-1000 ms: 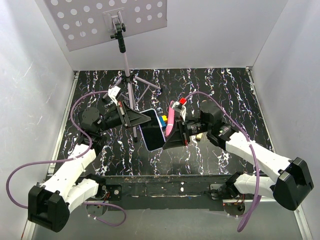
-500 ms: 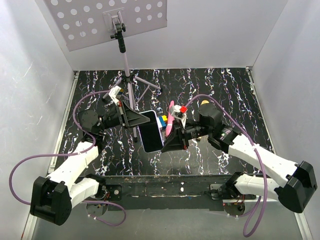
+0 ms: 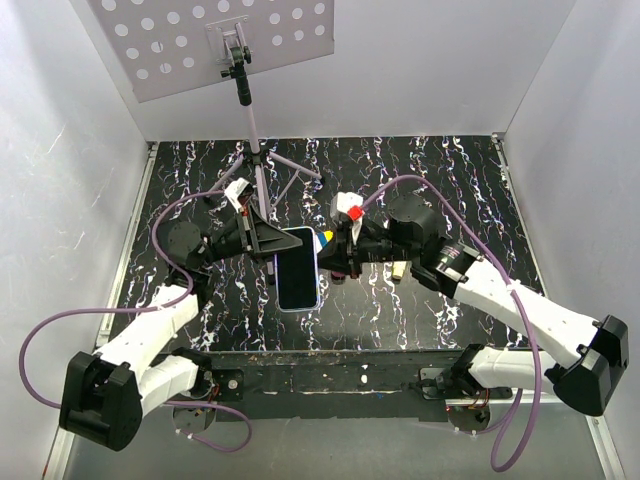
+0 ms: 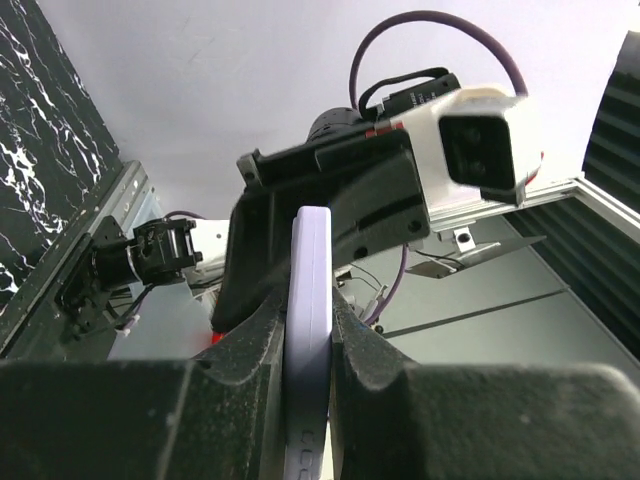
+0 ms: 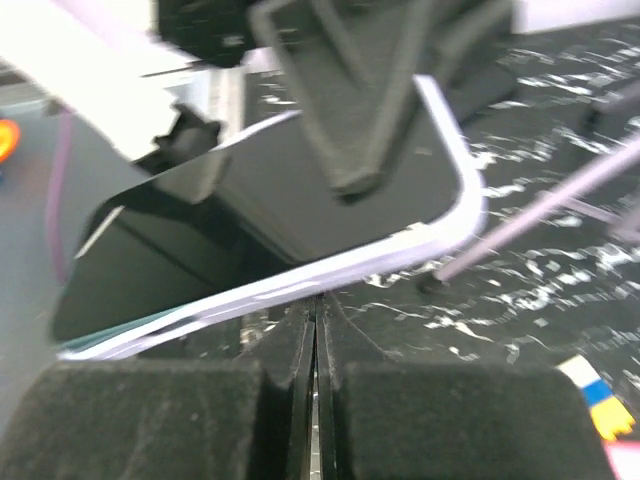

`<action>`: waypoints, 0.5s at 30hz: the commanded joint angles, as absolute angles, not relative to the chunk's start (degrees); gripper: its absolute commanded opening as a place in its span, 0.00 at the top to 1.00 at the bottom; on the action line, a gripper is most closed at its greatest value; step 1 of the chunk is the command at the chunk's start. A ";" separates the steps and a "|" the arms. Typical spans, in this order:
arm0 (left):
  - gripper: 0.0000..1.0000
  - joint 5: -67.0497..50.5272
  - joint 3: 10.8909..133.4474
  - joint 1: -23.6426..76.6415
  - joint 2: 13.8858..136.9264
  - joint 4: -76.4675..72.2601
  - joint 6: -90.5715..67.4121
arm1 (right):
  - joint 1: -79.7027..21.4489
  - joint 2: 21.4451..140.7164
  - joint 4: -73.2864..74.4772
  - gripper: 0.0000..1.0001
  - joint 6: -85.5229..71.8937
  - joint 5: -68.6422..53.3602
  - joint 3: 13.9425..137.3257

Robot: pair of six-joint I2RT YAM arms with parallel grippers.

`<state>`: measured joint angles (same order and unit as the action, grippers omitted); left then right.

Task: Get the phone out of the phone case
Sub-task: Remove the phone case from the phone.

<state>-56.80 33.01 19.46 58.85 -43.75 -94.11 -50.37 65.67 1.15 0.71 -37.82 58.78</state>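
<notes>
The phone (image 3: pixel 297 268), black screen up, sits in the pale lavender phone case (image 3: pixel 298 308) and is held above the table. My left gripper (image 3: pixel 281 243) is shut on the case's top left part. In the left wrist view the case's edge (image 4: pixel 309 300) is pinched between my left gripper's (image 4: pixel 308 335) fingers. My right gripper (image 3: pixel 331 258) is shut with nothing in it, its tips against the case's right side. In the right wrist view its closed tips (image 5: pixel 318 300) touch the lavender rim (image 5: pixel 400 248) under the dark screen (image 5: pixel 230 210).
A tripod stand (image 3: pixel 258 165) with a perforated board (image 3: pixel 210 40) rises behind the phone; one leg shows in the right wrist view (image 5: pixel 545 205). A small coloured block (image 3: pixel 325 238) lies on the black marbled table (image 3: pixel 450 180) behind the phone.
My right gripper has moved left and up to the case's right edge. The phone has swung from tilted to nearly straight, and the pink object by the right gripper is now hidden in the top view.
</notes>
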 commanded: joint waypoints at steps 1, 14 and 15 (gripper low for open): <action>1.00 -54.50 32.70 19.60 55.20 -42.38 -93.00 | -50.71 64.52 -3.08 0.99 -2.27 -15.76 59.07; 1.00 -27.17 42.19 19.51 43.16 3.34 -55.63 | -47.73 60.21 18.02 0.46 -28.63 -16.77 55.02; 1.00 -26.38 41.93 19.51 42.89 2.99 -55.72 | -47.38 59.94 17.15 0.46 -30.74 -19.22 55.28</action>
<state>-35.46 40.99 19.62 44.23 -3.51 -61.52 -48.66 62.94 16.27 -20.78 -12.60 54.37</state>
